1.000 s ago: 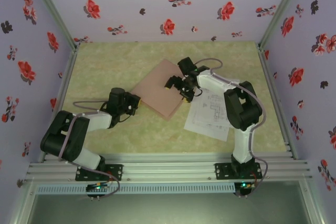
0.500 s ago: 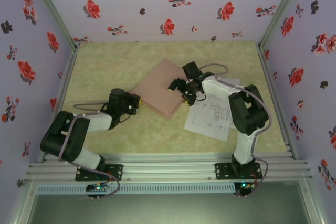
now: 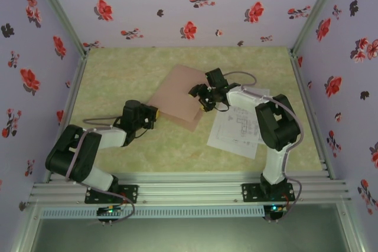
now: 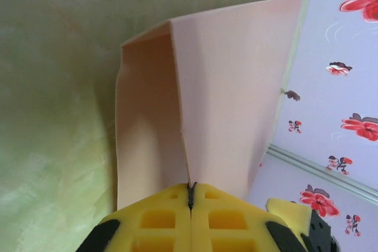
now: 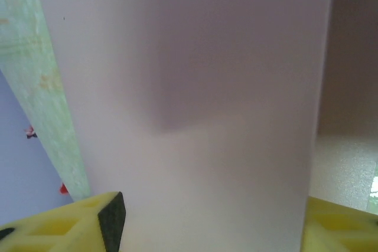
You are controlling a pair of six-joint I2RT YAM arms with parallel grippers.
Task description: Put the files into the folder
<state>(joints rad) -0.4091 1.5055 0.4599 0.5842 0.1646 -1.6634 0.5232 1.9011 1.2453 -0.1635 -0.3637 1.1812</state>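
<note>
Folder [image 3: 174,95] mid-table, half opened: left gripper [image 4: 191,188] pinched tight on its edge, right gripper [image 3: 199,97] spread wide against the cover. Files [image 3: 239,129] lie at its four o'clock, none inserted yet

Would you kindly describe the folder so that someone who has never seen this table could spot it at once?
Look at the green marbled table inside the flowered walls, near its middle. The folder is the thin pinkish-brown card rectangle there, with the left gripper pinching its corner. Unlike the white printed files to its right, it is plain and unprinted.
</note>
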